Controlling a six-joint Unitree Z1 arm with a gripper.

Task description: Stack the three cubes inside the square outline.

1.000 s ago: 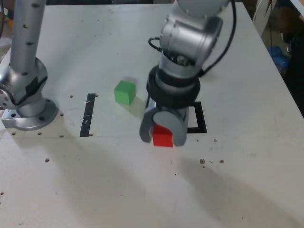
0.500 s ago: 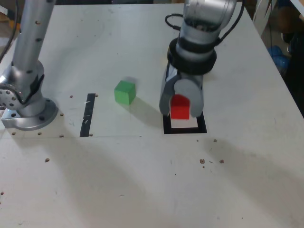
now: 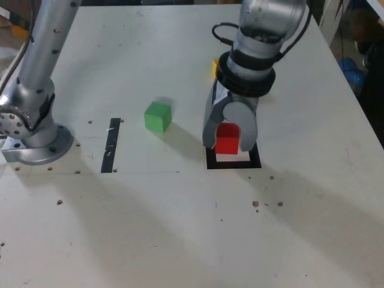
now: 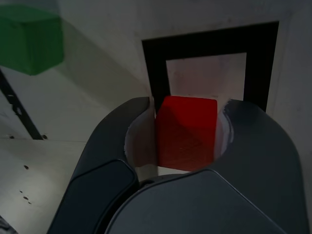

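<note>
Gripping the red cube (image 3: pixel 227 139) between its two curved fingers, the gripper (image 3: pixel 228 146) is closed as far as the cube allows — both fingers touch its sides. In the exterior view, the cube overlaps the square outline (image 3: pixel 234 165); whether it touches the table (image 3: pixel 144 228) is unclear. From the outline's centre in that view, the green cube (image 3: pixel 158 117) sits at ten o'clock, and the black strip (image 3: pixel 111 146) at nine. The yellow cube (image 3: pixel 215 68) shows near twelve — mostly hidden behind the arm (image 3: pixel 246 66).
</note>
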